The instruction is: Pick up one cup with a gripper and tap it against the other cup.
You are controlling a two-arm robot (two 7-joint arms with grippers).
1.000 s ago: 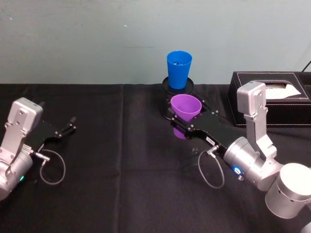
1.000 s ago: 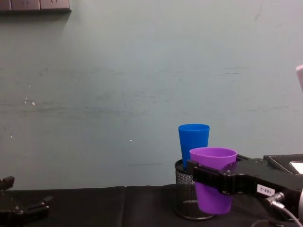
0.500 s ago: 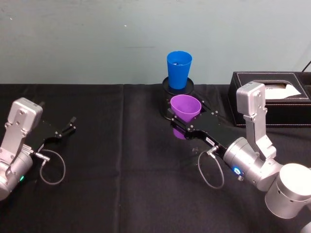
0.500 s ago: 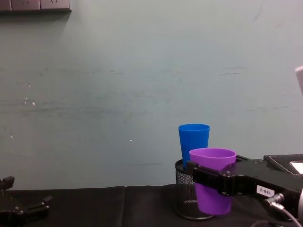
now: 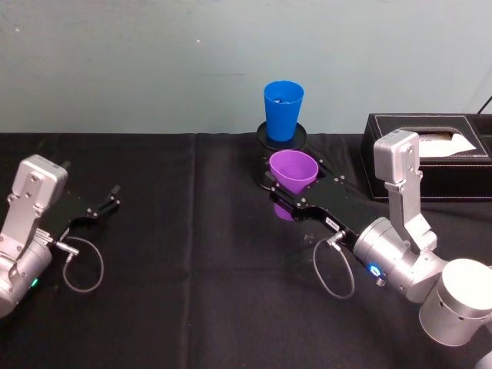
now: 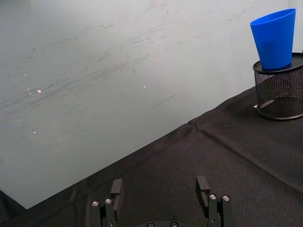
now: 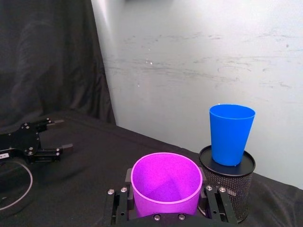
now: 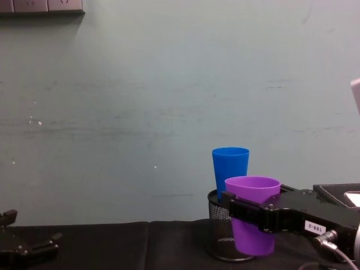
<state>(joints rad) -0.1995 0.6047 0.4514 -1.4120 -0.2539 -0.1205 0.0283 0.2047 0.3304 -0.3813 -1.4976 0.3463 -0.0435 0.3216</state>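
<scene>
The purple cup [image 5: 293, 171] is held upright above the black cloth, with my right gripper [image 5: 294, 186] shut on its sides. In the right wrist view the purple cup [image 7: 165, 182] sits between the two fingers [image 7: 117, 204]. The blue cup [image 5: 282, 109] stands upright on a black mesh pen holder [image 5: 281, 139] just behind it. Seen from the chest, the purple cup [image 8: 253, 219] hangs in front of the holder [image 8: 218, 236], its rim below the blue cup's [image 8: 230, 167] rim. The two cups are apart. My left gripper [image 5: 104, 201] rests open at the far left.
A black tissue box [image 5: 427, 156] stands at the back right, close to my right arm. A grey-green wall rises directly behind the blue cup. Black cloth covers the table between the two arms.
My right gripper and the purple cup have stayed in place. The blue cup and the left arm have stayed still.
</scene>
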